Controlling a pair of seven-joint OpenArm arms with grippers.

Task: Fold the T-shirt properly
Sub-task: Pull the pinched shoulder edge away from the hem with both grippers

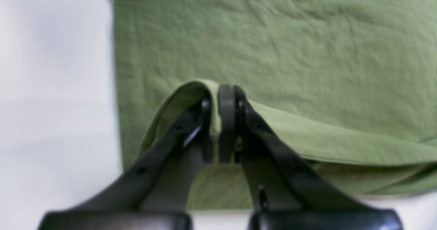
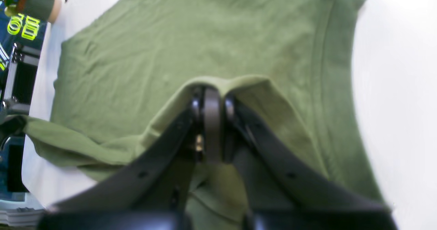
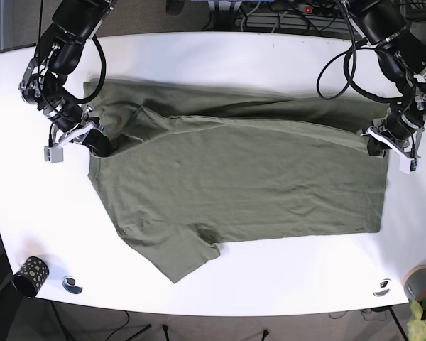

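A green T-shirt [image 3: 234, 185] lies spread on the white table [image 3: 270, 57], one sleeve [image 3: 174, 249] pointing to the front. Its far long edge is folded over toward the middle. At the shirt's right end, my left gripper [image 3: 376, 142] is shut on a raised fold of cloth; the left wrist view shows that fold pinched between the fingers of the left gripper [image 1: 220, 98]. My right gripper [image 3: 101, 144] is shut on the shirt's edge at the left end. In the right wrist view, fabric drapes over the tips of the right gripper [image 2: 212, 96] above the T-shirt [image 2: 153, 52].
A small dark patterned cup [image 3: 30, 275] and a small round object [image 3: 72, 285] sit at the front left corner. Another small round object [image 3: 382, 287] and a grey plant pot [image 3: 420, 284] stand at the front right. Cables [image 3: 270, 14] run behind the table.
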